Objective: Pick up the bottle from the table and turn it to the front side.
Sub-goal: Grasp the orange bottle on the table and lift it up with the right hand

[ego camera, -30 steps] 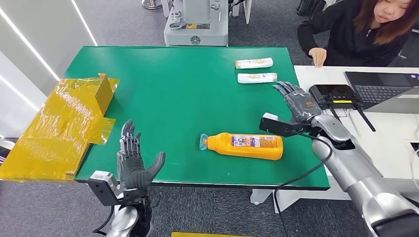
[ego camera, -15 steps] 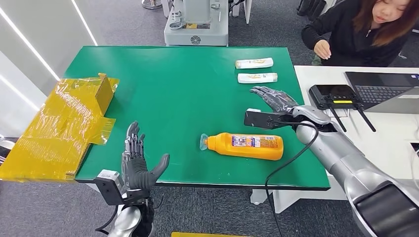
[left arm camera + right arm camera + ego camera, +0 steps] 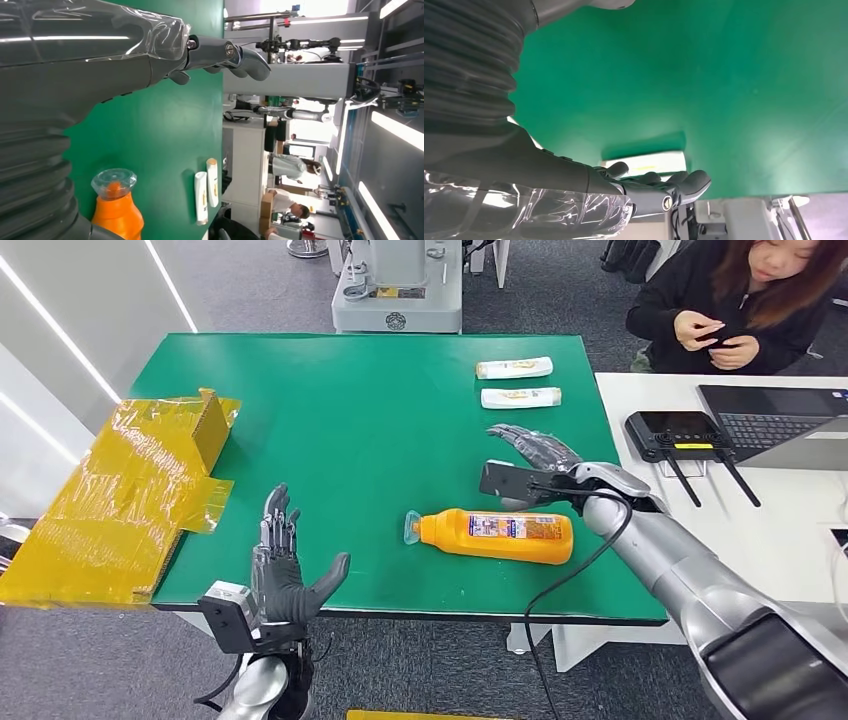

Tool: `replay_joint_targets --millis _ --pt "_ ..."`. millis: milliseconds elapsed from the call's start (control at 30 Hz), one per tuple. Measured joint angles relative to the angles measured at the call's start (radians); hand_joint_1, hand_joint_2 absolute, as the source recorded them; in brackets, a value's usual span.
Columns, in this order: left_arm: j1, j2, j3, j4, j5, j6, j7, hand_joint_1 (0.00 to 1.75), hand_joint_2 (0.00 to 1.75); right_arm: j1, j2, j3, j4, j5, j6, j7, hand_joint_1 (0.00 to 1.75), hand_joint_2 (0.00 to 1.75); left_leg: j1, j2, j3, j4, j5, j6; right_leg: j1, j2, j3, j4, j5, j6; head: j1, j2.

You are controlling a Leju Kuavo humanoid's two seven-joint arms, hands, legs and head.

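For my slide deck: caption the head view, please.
Right hand open above the green table, beyond the lying orange bottle; left hand open.

Bright, even overhead light, soft shadows on the green table [image 3: 350, 420]; wrist views slightly blurred.

A green table [image 3: 370, 430] carries an orange bottle [image 3: 495, 534] and two white tubes [image 3: 516, 382].

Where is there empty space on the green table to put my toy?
The widest bare patch lies mid-table, between the yellow wrapped box and the orange bottle. It is crowded on the right, where the right hand hovers between the bottle and two white tubes.
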Motion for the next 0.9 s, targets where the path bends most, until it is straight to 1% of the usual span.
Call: replay_joint_targets --millis 200,333,500,667,900 --pt "0.0 0.002 -0.002 0.0 0.0 -0.002 0.007 0.0 1.75 0.007 0.0 0.02 -0.008 -0.006 0.005 0.008 0.0 1.75 0.0 0.0 0.0 0.0 0.0 0.0 0.0 0.0 0.0 0.0 0.0 0.0 0.0 0.0" --pt "-0.001 0.008 -0.007 0.0 -0.006 -0.01 0.029 0.0 1.75 0.006 0.003 0.046 -0.005 -0.022 0.058 0.054 0.0 1.75 0.0 0.0 0.0 0.0 0.0 0.0 0.0 0.0 0.0 0.0 0.0 0.0 0.0 0.0" --pt "-0.001 0.015 -0.011 0.0 -0.025 -0.025 0.048 0.0 1.75 -0.002 0.013 0.108 0.025 -0.025 0.117 0.104 0.0 1.75 0.0 0.0 0.0 0.0 0.0 0.0 0.0 0.0 0.0 0.0 0.0 0.0 0.0 0.0" --pt "-0.002 0.018 -0.011 0.0 -0.043 -0.039 0.066 0.0 1.75 -0.008 0.021 0.156 0.054 -0.032 0.143 0.11 0.0 1.75 0.0 0.0 0.0 0.0 0.0 0.0 0.0 0.0 0.0 0.0 0.0 0.0 0.0 0.0" --pt "-0.002 0.018 -0.011 0.0 -0.066 -0.053 0.082 0.0 1.75 -0.009 0.028 0.19 0.069 -0.052 0.142 0.107 0.0 1.75 0.0 0.0 0.0 0.0 0.0 0.0 0.0 0.0 0.0 0.0 0.0 0.0 0.0 0.0"
